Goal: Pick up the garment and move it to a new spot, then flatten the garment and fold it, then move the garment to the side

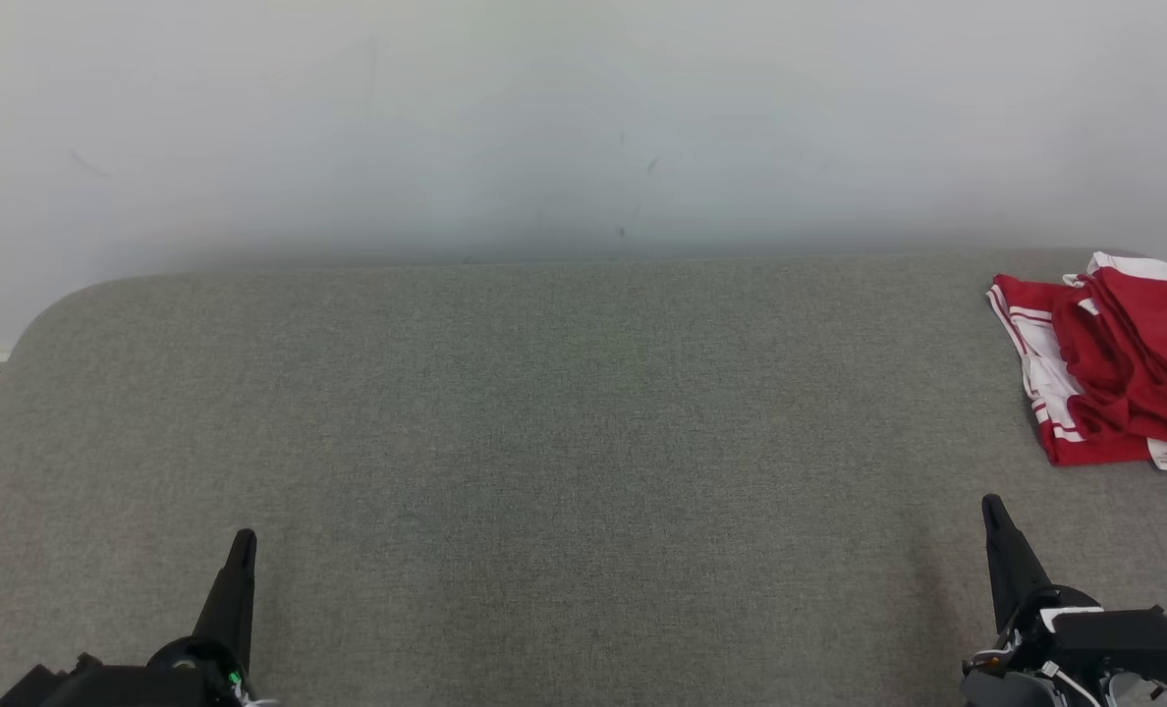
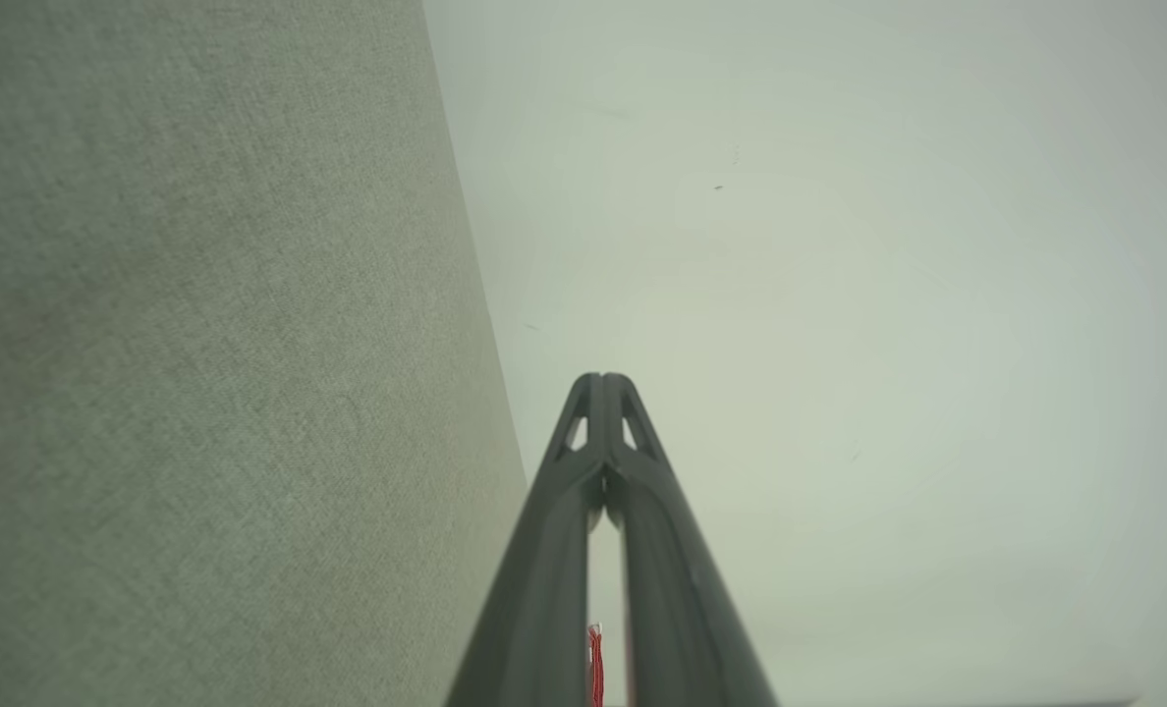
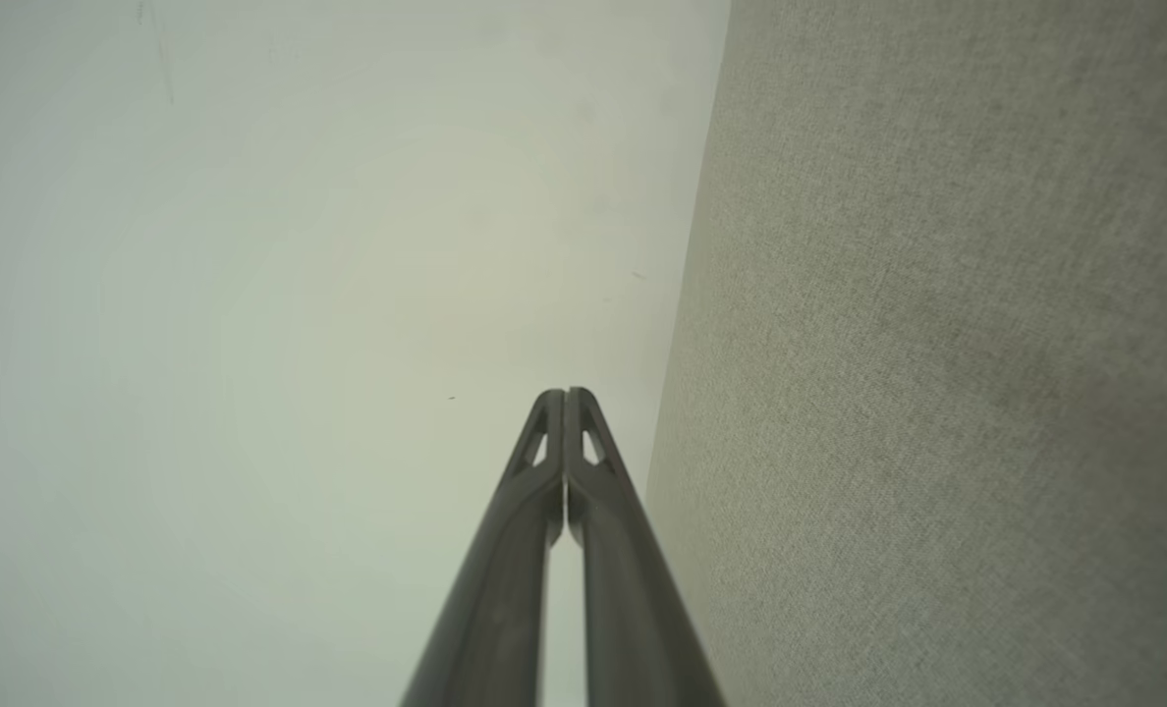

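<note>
The garment, red with white stripes and a small white tag, lies crumpled at the far right of the grey fabric surface, cut off by the head view's right edge. My left gripper sits at the lower left, shut and empty. At the lower right, below and left of the garment, my right gripper is shut and empty too. In the left wrist view the left gripper has its fingertips pressed together, and a thin sliver of red garment shows between the finger bases. The right gripper is likewise shut in the right wrist view.
A pale wall rises just behind the surface's back edge. The surface has a rounded corner at the back left, with a strip of floor and skirting beyond it.
</note>
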### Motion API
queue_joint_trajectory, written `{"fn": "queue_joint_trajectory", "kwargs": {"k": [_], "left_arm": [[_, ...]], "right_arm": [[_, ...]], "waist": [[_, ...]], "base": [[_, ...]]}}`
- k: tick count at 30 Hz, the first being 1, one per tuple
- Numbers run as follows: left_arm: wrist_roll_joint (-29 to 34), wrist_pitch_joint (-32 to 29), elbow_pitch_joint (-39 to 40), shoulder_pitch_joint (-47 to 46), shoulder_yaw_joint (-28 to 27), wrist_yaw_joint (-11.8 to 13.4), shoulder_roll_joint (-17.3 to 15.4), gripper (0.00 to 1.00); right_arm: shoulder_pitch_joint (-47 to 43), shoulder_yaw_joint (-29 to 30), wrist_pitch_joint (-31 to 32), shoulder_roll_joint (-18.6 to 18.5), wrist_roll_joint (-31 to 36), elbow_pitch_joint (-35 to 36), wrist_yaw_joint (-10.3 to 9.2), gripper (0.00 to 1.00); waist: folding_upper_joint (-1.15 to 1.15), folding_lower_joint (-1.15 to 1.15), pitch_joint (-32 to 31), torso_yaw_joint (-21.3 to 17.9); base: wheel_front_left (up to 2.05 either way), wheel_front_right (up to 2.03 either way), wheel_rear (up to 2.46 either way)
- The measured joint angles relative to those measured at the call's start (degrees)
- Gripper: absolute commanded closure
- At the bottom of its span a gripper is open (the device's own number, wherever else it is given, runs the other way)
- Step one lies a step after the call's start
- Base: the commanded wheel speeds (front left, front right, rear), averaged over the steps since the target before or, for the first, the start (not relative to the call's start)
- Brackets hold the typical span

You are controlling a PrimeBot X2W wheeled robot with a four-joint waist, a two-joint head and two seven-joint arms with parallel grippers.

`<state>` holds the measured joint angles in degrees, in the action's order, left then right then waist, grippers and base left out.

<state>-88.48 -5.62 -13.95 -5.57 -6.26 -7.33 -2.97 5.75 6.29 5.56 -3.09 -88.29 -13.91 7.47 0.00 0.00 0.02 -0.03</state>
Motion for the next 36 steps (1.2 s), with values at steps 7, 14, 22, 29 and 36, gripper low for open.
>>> {"fn": "queue_joint_trajectory", "kwargs": {"k": [7,14,22,29,36], "left_arm": [[-2.6,-0.7,-0.1,-0.4,-0.2,0.0,0.0,1.00],[-3.8,-0.9,-0.2,-0.8,-0.3,-0.1,0.1,1.00],[-3.8,-0.9,-0.2,-0.8,-0.3,-0.1,0.1,1.00],[-3.7,-0.9,-0.2,-0.8,-0.3,-0.1,0.1,1.00],[-3.8,-0.9,-0.2,-0.8,-0.3,-0.1,0.1,1.00]], "right_arm": [[0.2,0.1,0.7,0.1,-2.6,-0.2,0.00,1.00],[0.5,0.2,1.0,0.1,-4.1,-0.3,0.00,1.00],[0.5,0.2,1.0,0.1,-4.1,-0.3,0.00,1.00],[0.6,0.2,1.0,0.1,-4.1,-0.3,0.00,1.00],[0.6,0.2,1.0,0.1,-4.1,-0.3,0.00,1.00]], "waist": [[0.00,0.00,0.1,0.0],[0.00,0.00,0.1,0.0],[0.00,0.00,0.1,0.0],[0.00,0.00,0.1,0.0],[0.00,0.00,0.1,0.0]], "base": [[0.00,0.00,0.00],[0.00,0.00,0.00],[0.00,0.00,0.00],[0.00,0.00,0.00],[0.00,0.00,0.00]]}}
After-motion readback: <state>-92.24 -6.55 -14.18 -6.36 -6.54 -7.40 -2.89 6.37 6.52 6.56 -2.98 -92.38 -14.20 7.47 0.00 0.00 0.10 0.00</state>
